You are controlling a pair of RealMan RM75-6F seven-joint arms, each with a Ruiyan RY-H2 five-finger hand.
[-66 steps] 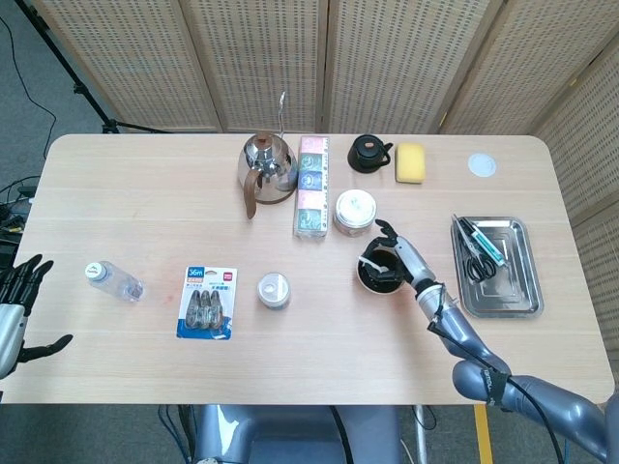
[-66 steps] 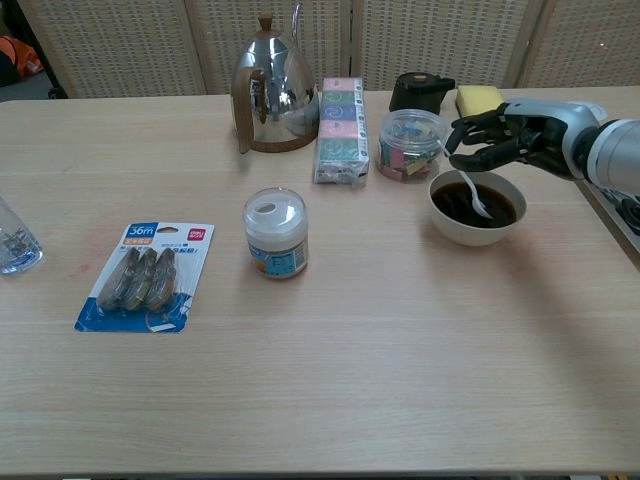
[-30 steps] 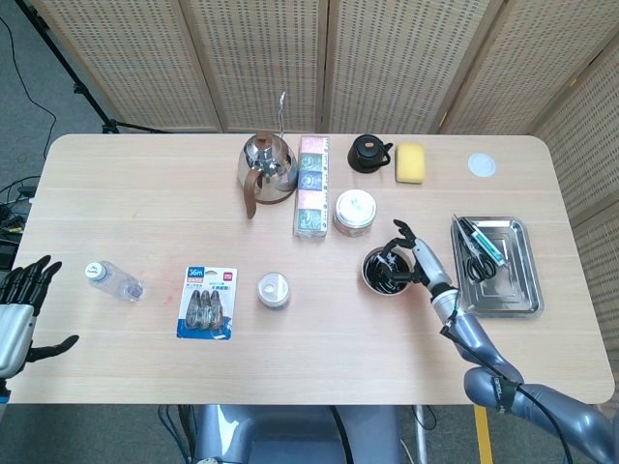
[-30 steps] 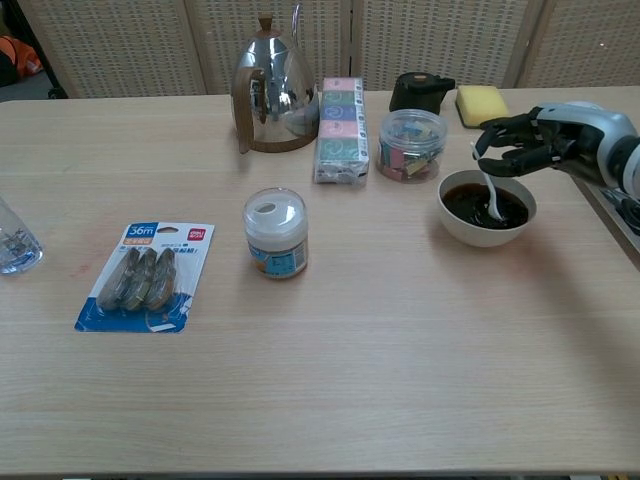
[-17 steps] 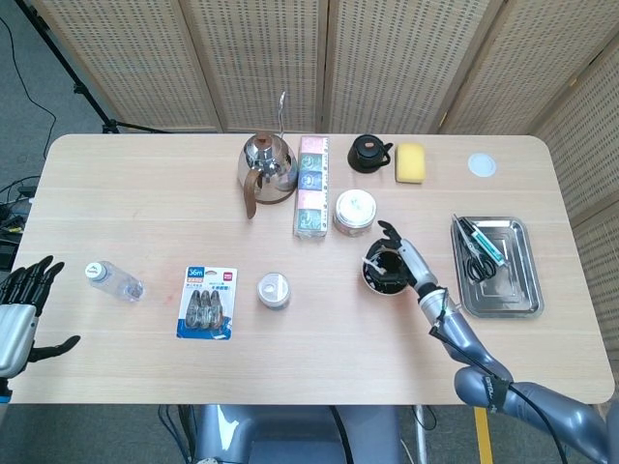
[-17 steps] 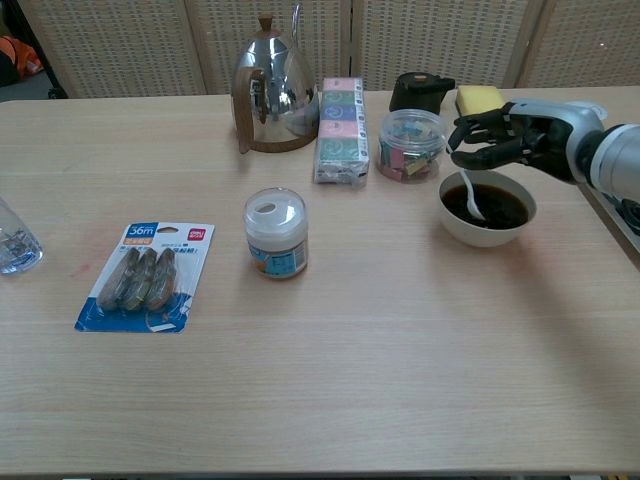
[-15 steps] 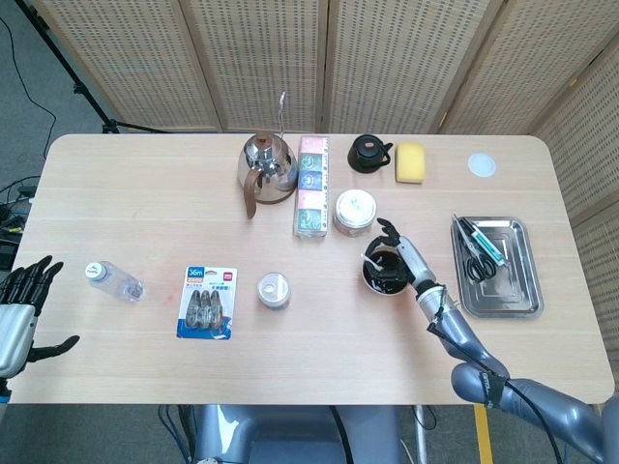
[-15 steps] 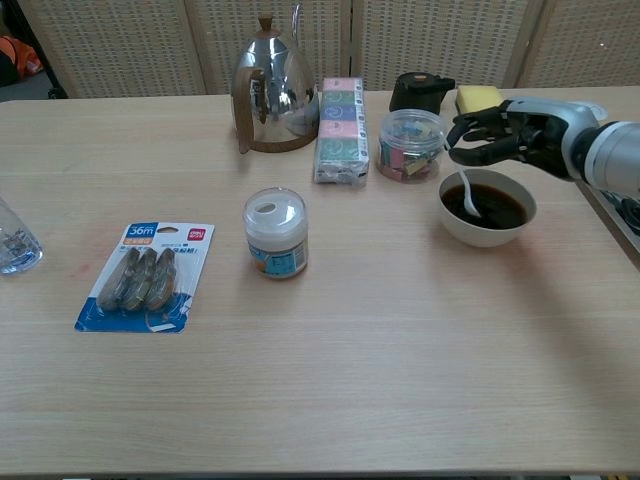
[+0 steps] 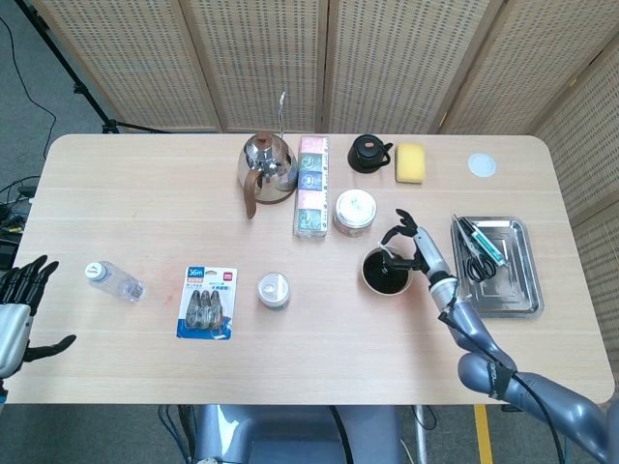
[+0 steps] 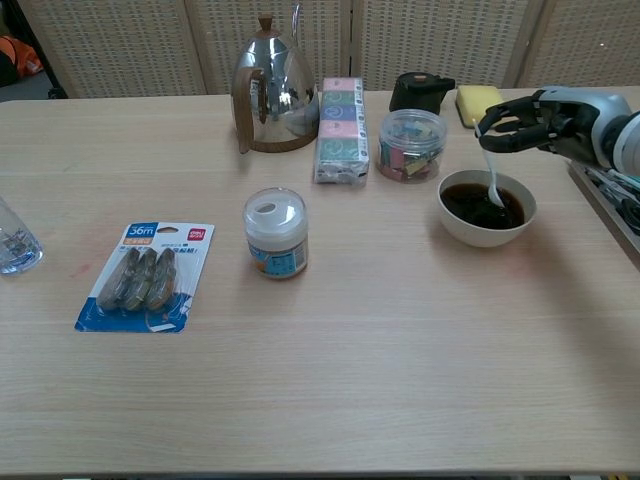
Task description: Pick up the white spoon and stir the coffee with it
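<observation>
Robot hand (image 10: pixel 545 122) shifted right, spoon (image 10: pixel 492 184) below

I see my right hand (image 9: pixel 414 244) over the coffee bowl (image 9: pixel 387 272), right of centre; my left hand (image 9: pixel 17 307), fingers spread, at the lower left edge.

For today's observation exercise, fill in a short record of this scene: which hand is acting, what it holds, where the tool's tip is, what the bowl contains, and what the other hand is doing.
acting hand: right hand
held item: white spoon, handle pinched from the side
spoon tip: dipped in the coffee
container: white bowl, upright on the table
nearest neighbour: clear jar of coloured items, behind and to the left of the bowl
other hand: left hand at the table's edge, holding nothing, fingers apart
</observation>
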